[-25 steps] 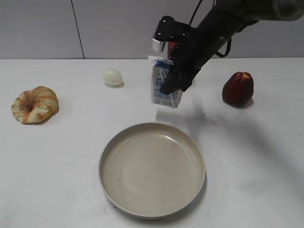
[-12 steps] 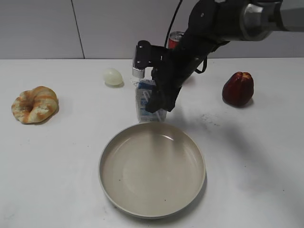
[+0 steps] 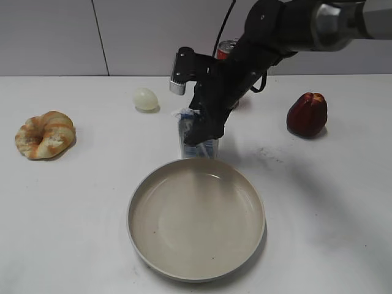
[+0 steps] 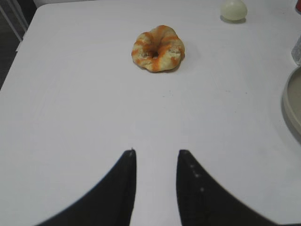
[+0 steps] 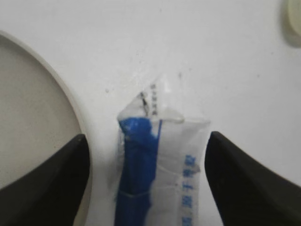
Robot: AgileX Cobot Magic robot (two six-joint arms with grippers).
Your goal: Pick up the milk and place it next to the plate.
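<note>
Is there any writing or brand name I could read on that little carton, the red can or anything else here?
milk: blue print down its side and small dark print near the top fold, too blurred to read.
red can: mostly hidden behind the arm, no lettering legible.
plate, bread, egg, red fruit: no text.

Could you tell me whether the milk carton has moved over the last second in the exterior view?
Yes. The milk has come down and to the left, from hanging well above the plate to standing just behind its far rim.
</note>
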